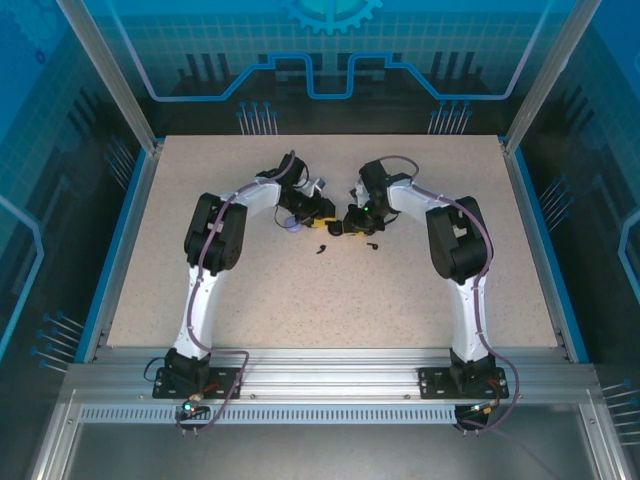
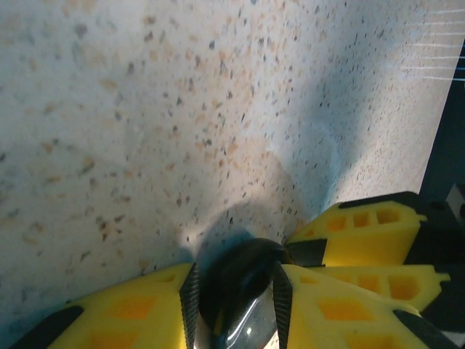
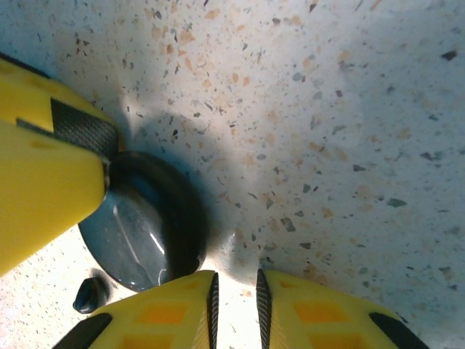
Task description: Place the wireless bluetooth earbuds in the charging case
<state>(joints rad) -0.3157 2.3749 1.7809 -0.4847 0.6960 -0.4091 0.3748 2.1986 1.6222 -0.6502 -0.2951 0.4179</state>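
Left claw pinches the charging case; both earbuds lie loose on the desk, on the near side.

The left claw's pads are pressed onto either side of the round black case, held low at mid-desk. The right claw sits just beside the case, its pads almost together with a thin bright slit between them. I cannot tell whether its tips nip the rim. Both earbuds lie toward the arm bases from the two claws. The first earbud is just nearside of the case, and the second earbud is off to the right, nearer the right claw. They are too small to read their long axes. With the left arm busy, I judge the right arm must draw back toward its base to reach either. There is open desk all round the earbuds, and the desk edges are well apart from them.
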